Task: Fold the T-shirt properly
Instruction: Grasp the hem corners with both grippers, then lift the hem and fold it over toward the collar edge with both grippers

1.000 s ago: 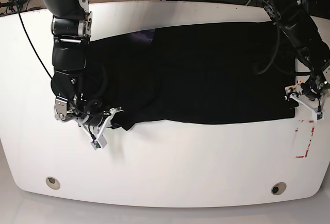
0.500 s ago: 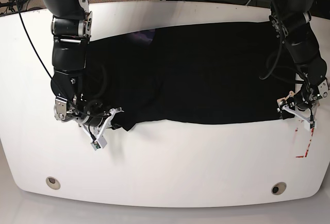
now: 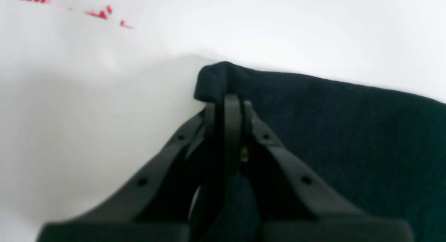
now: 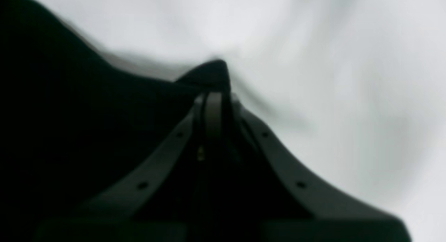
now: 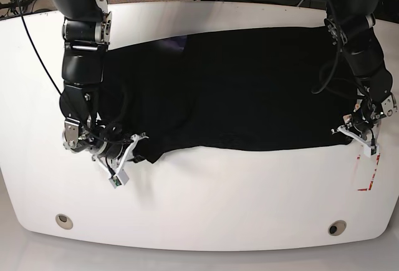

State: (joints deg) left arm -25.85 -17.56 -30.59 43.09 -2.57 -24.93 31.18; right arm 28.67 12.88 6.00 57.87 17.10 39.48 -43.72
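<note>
The black T-shirt (image 5: 249, 90) lies spread across the white table (image 5: 218, 202), a purple patch showing at its far edge. In the base view my left gripper (image 5: 346, 132) sits at the shirt's near right corner. The left wrist view shows that gripper (image 3: 226, 102) shut on this corner of the T-shirt (image 3: 348, 130), with a nub of cloth sticking out past the tips. My right gripper (image 5: 138, 140) is at the near left corner. In the right wrist view it (image 4: 214, 95) is shut on a raised peak of the T-shirt (image 4: 69, 113).
A red tape outline (image 5: 368, 171) marks the table just outside the shirt's right corner and shows as red marks (image 3: 101, 14) in the left wrist view. Two round holes (image 5: 63, 220) (image 5: 336, 227) sit near the front edge. Cables run behind the table's far edge.
My left gripper moved down to the shirt's near right corner and closed on it. The right gripper kept its grip and shifted slightly.
</note>
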